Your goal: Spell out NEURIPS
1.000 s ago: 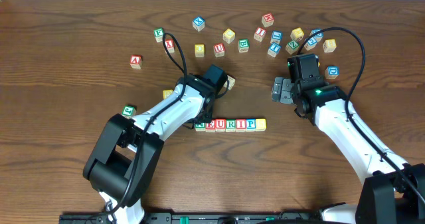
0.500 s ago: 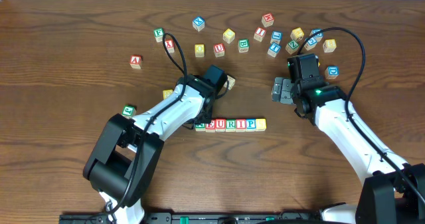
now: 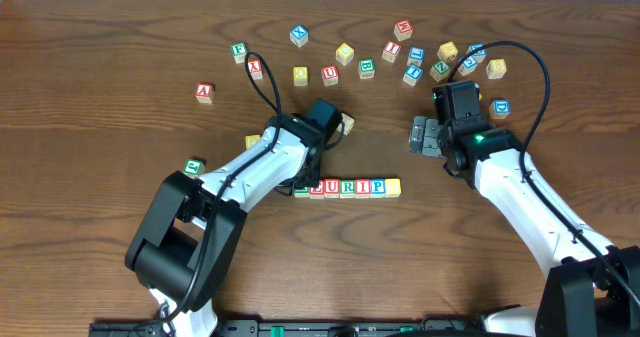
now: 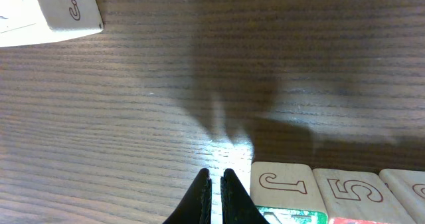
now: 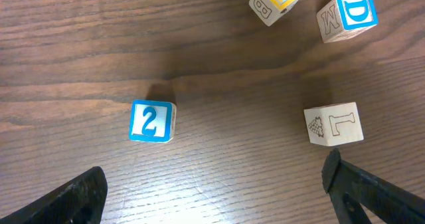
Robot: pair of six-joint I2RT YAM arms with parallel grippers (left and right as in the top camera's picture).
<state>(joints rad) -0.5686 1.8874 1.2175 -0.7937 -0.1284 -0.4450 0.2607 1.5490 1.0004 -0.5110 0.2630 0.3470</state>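
Note:
A row of letter blocks (image 3: pixel 350 187) lies mid-table and reads E U R I P, with a yellow block (image 3: pixel 393 186) at its right end. My left gripper (image 3: pixel 303 178) is shut and empty, its tips on the table right beside the row's left end block (image 4: pixel 280 184), which it partly hides in the overhead view. In the left wrist view the shut fingertips (image 4: pixel 216 177) touch the wood just left of that block. My right gripper (image 3: pixel 421 135) is open and empty above bare wood, fingers wide apart (image 5: pixel 216 171).
Several loose letter blocks lie scattered along the back (image 3: pixel 365 57). A blue "2" block (image 5: pixel 151 121), an "L" block (image 5: pixel 334 124) and a "D" block (image 5: pixel 355 12) lie ahead of the right gripper. A green block (image 3: pixel 194 165) and a yellow block (image 3: pixel 252 141) lie by the left arm.

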